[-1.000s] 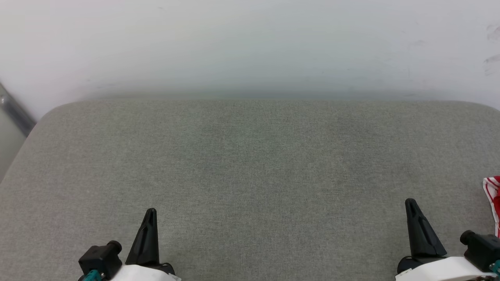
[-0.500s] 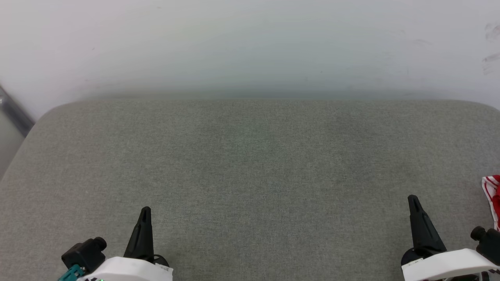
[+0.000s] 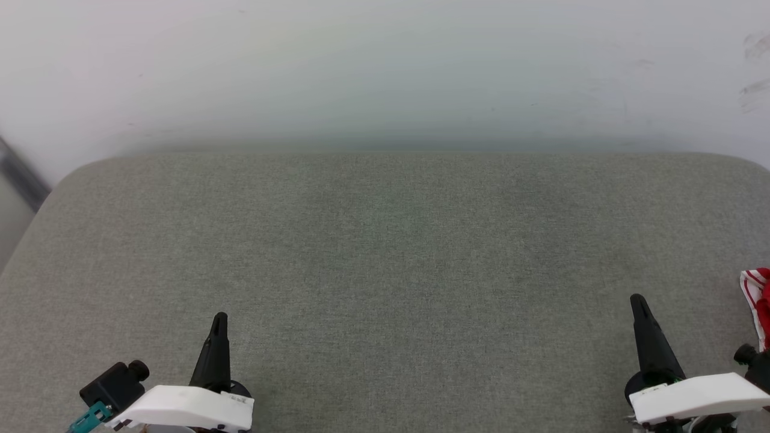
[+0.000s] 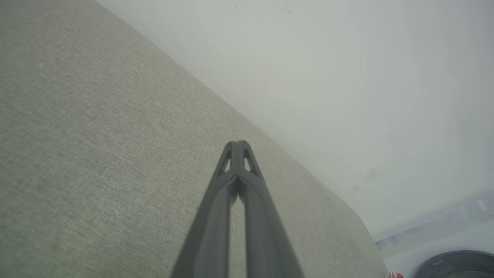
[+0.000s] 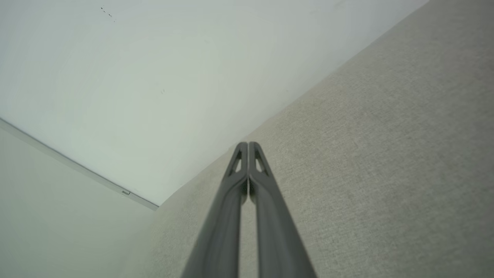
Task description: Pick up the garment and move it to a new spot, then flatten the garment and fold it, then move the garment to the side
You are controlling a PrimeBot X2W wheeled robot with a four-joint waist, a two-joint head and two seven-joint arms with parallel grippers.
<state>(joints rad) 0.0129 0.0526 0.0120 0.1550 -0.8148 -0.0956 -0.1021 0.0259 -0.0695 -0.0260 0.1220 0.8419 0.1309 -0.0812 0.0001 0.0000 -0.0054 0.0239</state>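
A sliver of the garment [image 3: 759, 300], red with red-white striped trim, lies at the far right edge of the head view on the grey cushion [image 3: 385, 252]; most of it is out of frame. A red scrap of the garment [image 4: 393, 275] also peeks in at the bottom of the left wrist view. My left gripper [image 3: 219, 317] stands at the lower left, shut and empty, its tips pressed together in its wrist view [image 4: 239, 143]. To the left of the garment and apart from it, my right gripper [image 3: 636, 299] is shut with nothing in it, as its wrist view [image 5: 247, 144] confirms.
A pale wall [image 3: 385, 66] rises right behind the cushion's rounded back edge. A grey metal strip [image 3: 21, 177] runs at the far left. A dark round object [image 4: 459, 264] sits on the floor beyond the cushion's corner.
Both arms have rotated slightly at the wrist and drawn a little outward; the left fingertip moved left, the right fingertip up and right. The garment has stayed put.
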